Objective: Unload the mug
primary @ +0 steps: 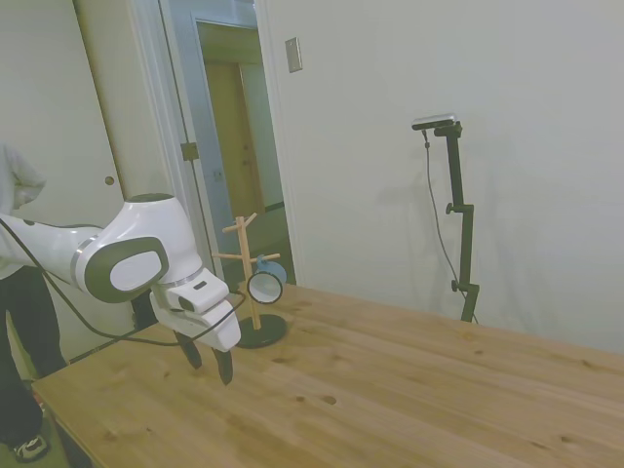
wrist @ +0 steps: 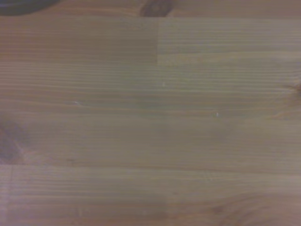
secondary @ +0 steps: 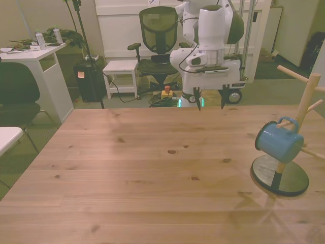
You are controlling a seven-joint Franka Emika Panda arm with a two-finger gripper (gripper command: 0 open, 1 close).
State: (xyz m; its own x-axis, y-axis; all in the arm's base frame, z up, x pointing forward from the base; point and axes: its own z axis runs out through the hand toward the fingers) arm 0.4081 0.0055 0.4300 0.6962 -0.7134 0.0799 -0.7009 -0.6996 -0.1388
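The light-blue mug (secondary: pixel 278 141) hangs by its handle on a lower peg of a wooden peg stand (secondary: pixel 299 117) with a round black base, at the front view's right. From the side the mug (primary: pixel 266 283) shows its white inside. My gripper (secondary: pixel 209 101) hovers above the table's far edge, well away from the mug, fingers pointing down and open with nothing between them. In the side view the gripper (primary: pixel 208 359) sits in front of the stand (primary: pixel 244 268). The wrist view shows mostly bare wood, with a dark curved edge in the top-left corner.
The wooden table (secondary: pixel 152 173) stretches wide between gripper and stand. A person (primary: pixel 15 292) stands by the table's end behind the arm. An office chair (secondary: pixel 158 35) and a white desk (secondary: pixel 35 61) stand beyond the table.
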